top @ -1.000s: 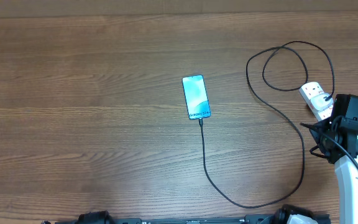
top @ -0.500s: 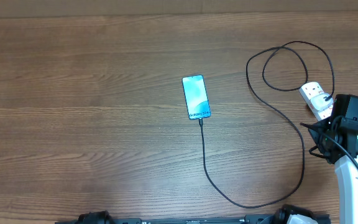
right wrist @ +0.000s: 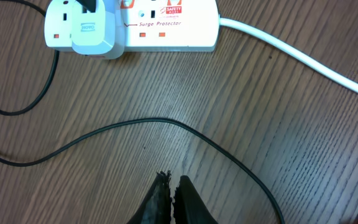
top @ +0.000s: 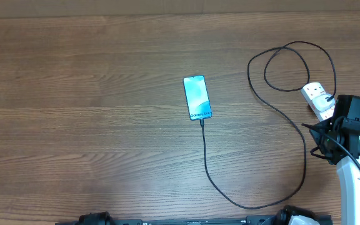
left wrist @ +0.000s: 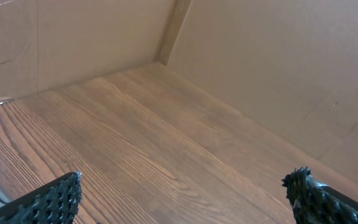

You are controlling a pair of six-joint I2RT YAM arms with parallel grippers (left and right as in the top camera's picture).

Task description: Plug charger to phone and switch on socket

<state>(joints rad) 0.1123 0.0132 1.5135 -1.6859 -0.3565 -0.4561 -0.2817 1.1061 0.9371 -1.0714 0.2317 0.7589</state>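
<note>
The phone [top: 197,97] lies mid-table, screen up, with "Galaxy S24" text at its near end. The charger cable [top: 205,159] is plugged into that end, curves right and loops up to the socket [top: 317,98] at the right edge. In the right wrist view the socket [right wrist: 166,25] is a white surge strip with a white plug [right wrist: 92,31] in it, and the black cable [right wrist: 185,129] crosses the wood. My right gripper [right wrist: 171,184] is shut and empty, just short of the socket. My left gripper [left wrist: 182,193] is open and empty over bare wood.
The socket's thick white cord [right wrist: 297,53] runs off to the right. My right arm [top: 355,150] covers part of the socket from above. Cardboard walls [left wrist: 260,56] stand behind the table in the left wrist view.
</note>
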